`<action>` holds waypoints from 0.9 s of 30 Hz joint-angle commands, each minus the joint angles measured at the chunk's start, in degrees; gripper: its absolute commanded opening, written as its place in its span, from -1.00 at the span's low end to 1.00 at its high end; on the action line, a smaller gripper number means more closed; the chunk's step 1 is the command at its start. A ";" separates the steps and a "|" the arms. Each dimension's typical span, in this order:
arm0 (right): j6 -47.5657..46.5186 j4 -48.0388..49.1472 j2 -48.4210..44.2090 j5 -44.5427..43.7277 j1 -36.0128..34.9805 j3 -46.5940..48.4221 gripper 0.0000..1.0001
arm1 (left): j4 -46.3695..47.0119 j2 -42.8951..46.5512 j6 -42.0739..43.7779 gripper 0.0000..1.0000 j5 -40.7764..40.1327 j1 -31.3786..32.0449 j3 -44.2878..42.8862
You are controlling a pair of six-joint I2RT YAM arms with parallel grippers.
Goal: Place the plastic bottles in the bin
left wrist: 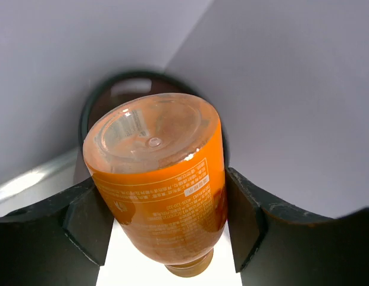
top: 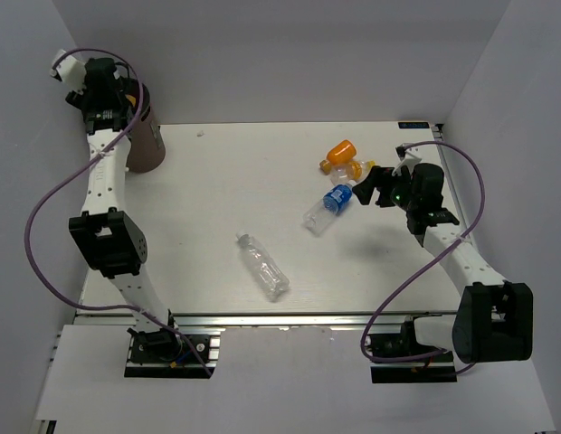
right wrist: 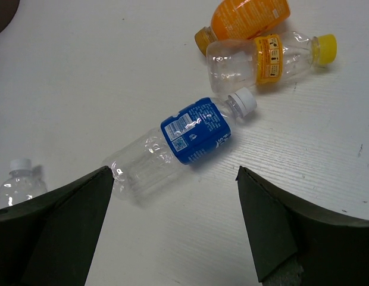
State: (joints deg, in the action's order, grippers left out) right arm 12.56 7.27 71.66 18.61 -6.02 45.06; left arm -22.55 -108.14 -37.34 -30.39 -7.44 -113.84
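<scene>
Bottles on the white bench (top: pixel 208 199) in the top view, four of them: a loose orange bottle (top: pixel 339 151) touching the yellow-capped bottle (top: pixel 355 168), the blue-labelled bottle (top: pixel 328 208) just beside those, and the long clear bottle (top: pixel 262 265) well apart, mid-bench. The left arm (top: pixel 104 181) reaches to the far left corner over the dark brown bin (top: pixel 152 145).

Left wrist view: the left fingers (left wrist: pixel 86 220) are clamped on a second orange bottle (left wrist: pixel 160 196), base toward the camera, with the bin's round rim right behind it. The label is tiny white print, can't read it.

Right wrist view: the right fingers (right wrist: pixel 274 220) are spread wide with nothing in them, above the blue-labelled bottle with its white cap. Its label has a QR-like square, but the text is too small. The yellow-capped one's orange-yellow label is unreadable too.
</scene>
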 commanded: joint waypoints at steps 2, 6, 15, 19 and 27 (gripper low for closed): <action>-1.75 2.40 0.32 0.55 -0.04 0.20 0.79 | 2.60 -3.82 2.36 0.01 -6.94 0.33 -7.26; -1.92 2.05 0.85 0.81 -0.04 0.82 0.79 | -0.12 -11.90 2.01 0.36 -8.01 -2.48 -20.14; -4.21 0.39 -0.73 3.80 -1.36 1.69 0.79 | 0.39 -7.63 1.05 0.96 -0.03 -2.14 -14.67; -7.00 -0.94 -2.05 4.59 -5.38 1.88 0.79 | -6.07 -4.89 1.31 0.97 0.07 0.14 -14.13; -12.03 -4.98 -1.44 -5.69 -26.22 3.11 0.79 | -0.61 14.31 1.05 0.96 -1.51 17.18 19.75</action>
State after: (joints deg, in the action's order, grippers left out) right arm 3.29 3.42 70.46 16.40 -27.09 45.95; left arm -25.93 -102.39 -36.07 -31.53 2.07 -105.08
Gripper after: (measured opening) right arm 0.895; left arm 0.983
